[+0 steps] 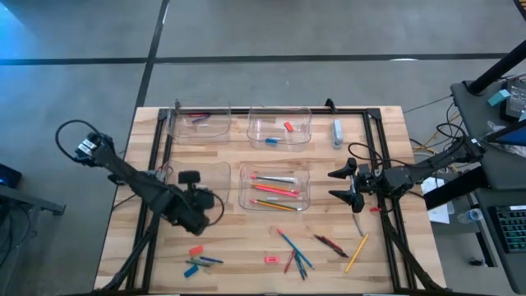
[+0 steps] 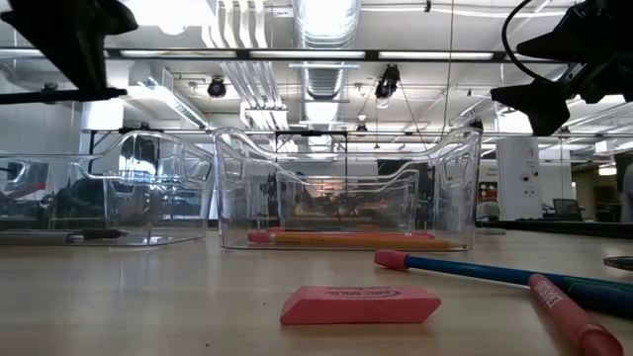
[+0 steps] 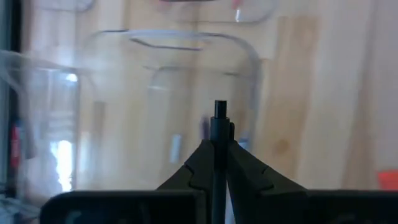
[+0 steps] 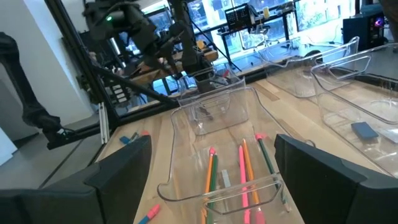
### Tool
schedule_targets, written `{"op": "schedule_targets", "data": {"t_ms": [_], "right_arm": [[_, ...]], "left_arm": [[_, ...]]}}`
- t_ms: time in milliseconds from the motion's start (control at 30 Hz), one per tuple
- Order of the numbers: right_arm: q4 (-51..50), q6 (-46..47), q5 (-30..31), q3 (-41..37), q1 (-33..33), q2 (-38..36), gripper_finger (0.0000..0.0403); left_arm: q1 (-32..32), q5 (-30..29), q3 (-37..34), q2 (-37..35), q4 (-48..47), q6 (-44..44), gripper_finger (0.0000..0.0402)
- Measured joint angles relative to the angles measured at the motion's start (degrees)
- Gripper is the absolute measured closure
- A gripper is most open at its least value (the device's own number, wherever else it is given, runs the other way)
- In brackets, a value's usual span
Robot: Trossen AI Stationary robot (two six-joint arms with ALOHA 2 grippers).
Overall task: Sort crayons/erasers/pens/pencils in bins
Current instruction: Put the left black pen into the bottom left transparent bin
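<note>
Black pen [image 3: 219,155] is sitting clamped between the left gripper's [image 3: 219,163] fingers, an empty clear bin [image 3: 168,93] just ahead; the right gripper [image 4: 211,180] is pointing sideways, spread wide, at the pencil bin.

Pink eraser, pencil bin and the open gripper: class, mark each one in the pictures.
Pink eraser [image 2: 360,305]: low view, middle of its front face.
Pencil bin [image 1: 243,187]: high view, its left wall.
Right gripper [image 1: 342,185]: high view, midway between its open fingertips.
</note>
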Motion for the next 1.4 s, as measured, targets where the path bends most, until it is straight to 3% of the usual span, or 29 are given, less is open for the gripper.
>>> {"op": "schedule_targets", "data": {"t_ms": [333,600,1067,1200,1400], "right_arm": [[0.0,0.0,0.0,0.0,0.0,0.0,0.0078],[0.0,0.1,0.0,-0.1,0.0,0.0,0.0078],[0.0,0.1,0.0,-0.2,0.0,0.0,0.0078],[0.0,0.2,0.0,-0.3,0.0,0.0,0.0078],[0.0,0.2,0.1,-0.4,0.0,0.0,0.0078]], "left_arm": [[10.3,1.1,-0.2,0.5,0.0,13.1,0.0389],[12.5,2.5,-1.3,-0.4,1.4,16.2,0.0389],[13.2,5.0,-18.1,-7.9,15.3,16.0,0.0387],[14.1,5.1,-20.7,-10.5,18.2,16.0,0.0358],[14.9,5.1,-20.4,-12.3,16.8,14.5,0.0265]]}}
